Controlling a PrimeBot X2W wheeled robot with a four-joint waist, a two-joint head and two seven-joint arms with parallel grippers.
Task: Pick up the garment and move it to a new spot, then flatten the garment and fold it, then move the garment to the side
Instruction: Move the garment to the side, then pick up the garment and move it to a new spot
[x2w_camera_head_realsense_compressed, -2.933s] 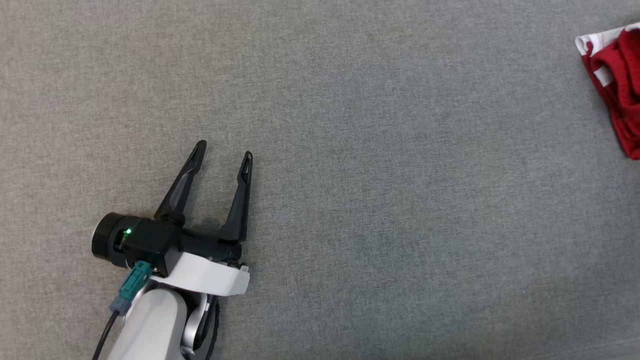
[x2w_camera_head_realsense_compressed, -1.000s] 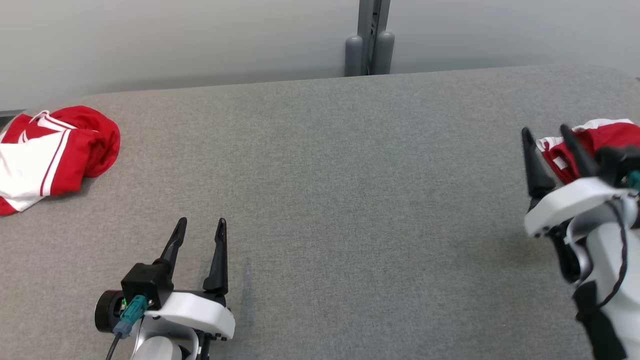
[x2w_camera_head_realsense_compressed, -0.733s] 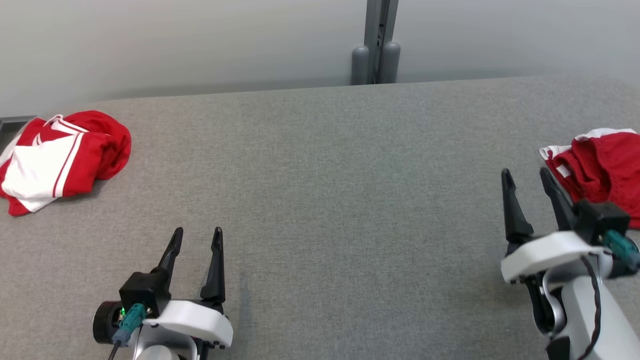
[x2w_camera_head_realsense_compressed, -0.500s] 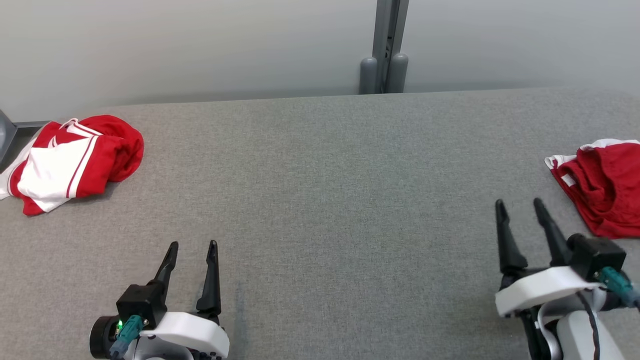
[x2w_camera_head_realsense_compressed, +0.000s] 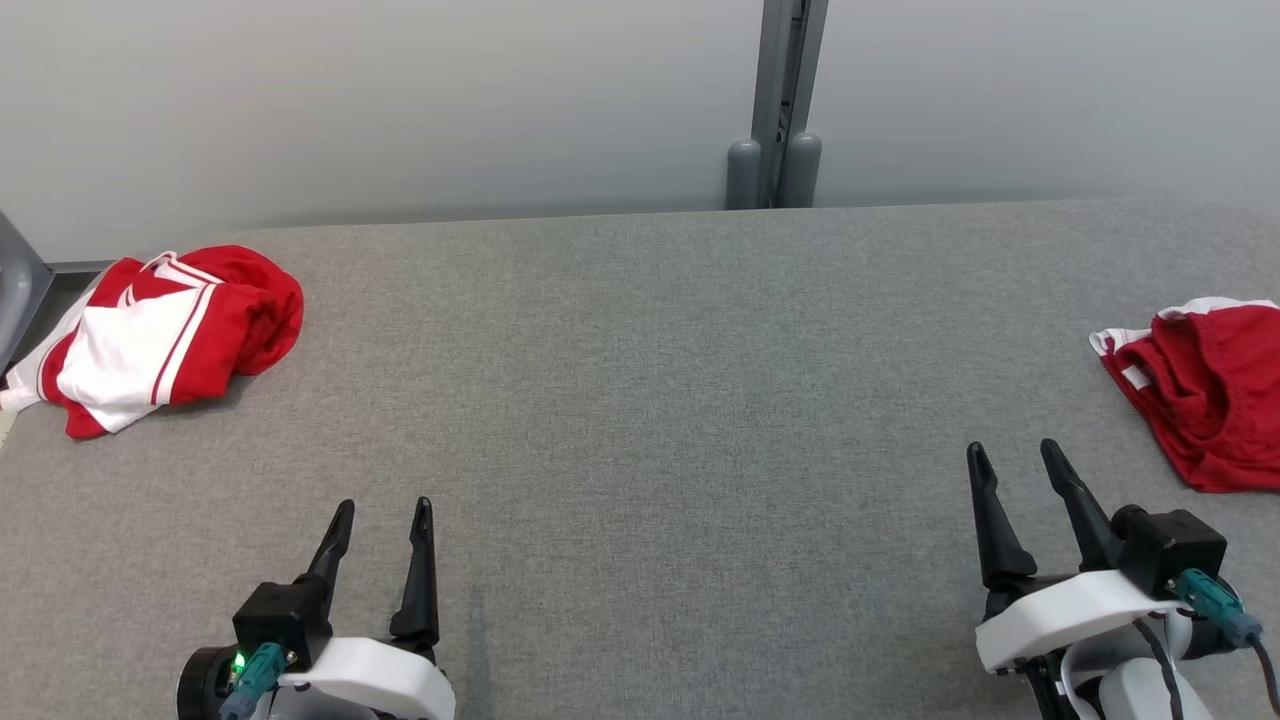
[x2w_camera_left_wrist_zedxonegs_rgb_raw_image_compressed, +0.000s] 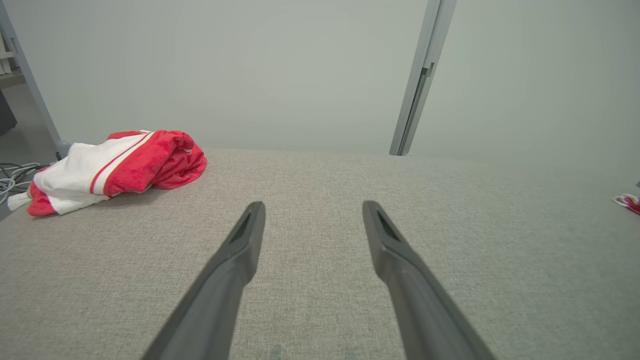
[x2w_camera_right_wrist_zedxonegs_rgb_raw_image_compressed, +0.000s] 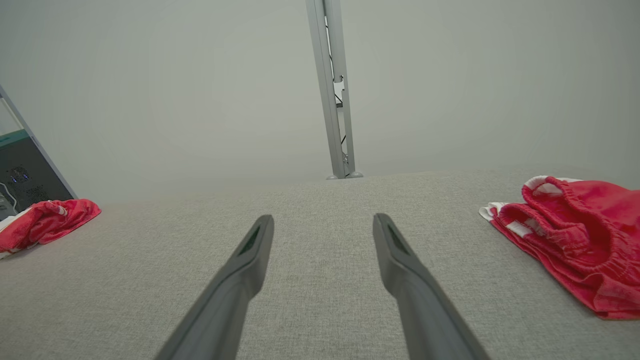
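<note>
A crumpled red-and-white garment (x2w_camera_head_realsense_compressed: 165, 340) lies at the far left of the grey cloth table (x2w_camera_head_realsense_compressed: 640, 400). It also shows in the left wrist view (x2w_camera_left_wrist_zedxonegs_rgb_raw_image_compressed: 115, 167), and the garment (x2w_camera_right_wrist_zedxonegs_rgb_raw_image_compressed: 45, 220) sits small in the right wrist view. A second red garment (x2w_camera_head_realsense_compressed: 1205, 400) with white trim and an elastic waistband (x2w_camera_right_wrist_zedxonegs_rgb_raw_image_compressed: 575, 235) lies bunched at the right edge. My left gripper (x2w_camera_head_realsense_compressed: 385, 508) (x2w_camera_left_wrist_zedxonegs_rgb_raw_image_compressed: 312, 207) hovers open and empty at the near left. My right gripper (x2w_camera_head_realsense_compressed: 1012, 450) (x2w_camera_right_wrist_zedxonegs_rgb_raw_image_compressed: 324, 220) is open and empty at the near right, just left of and nearer than the red garment.
A grey metal post (x2w_camera_head_realsense_compressed: 780, 100) rises behind the table's far edge against a pale wall. A dark cabinet (x2w_camera_right_wrist_zedxonegs_rgb_raw_image_compressed: 20, 185) and cables (x2w_camera_left_wrist_zedxonegs_rgb_raw_image_compressed: 12, 175) stand beyond the table's left end. Bare cloth stretches between the two garments.
The head camera has swung and tilted up, so the whole picture shifted. My right gripper has drawn back from beside the red garment toward the near edge. My left gripper stayed open, and my right gripper has opened.
</note>
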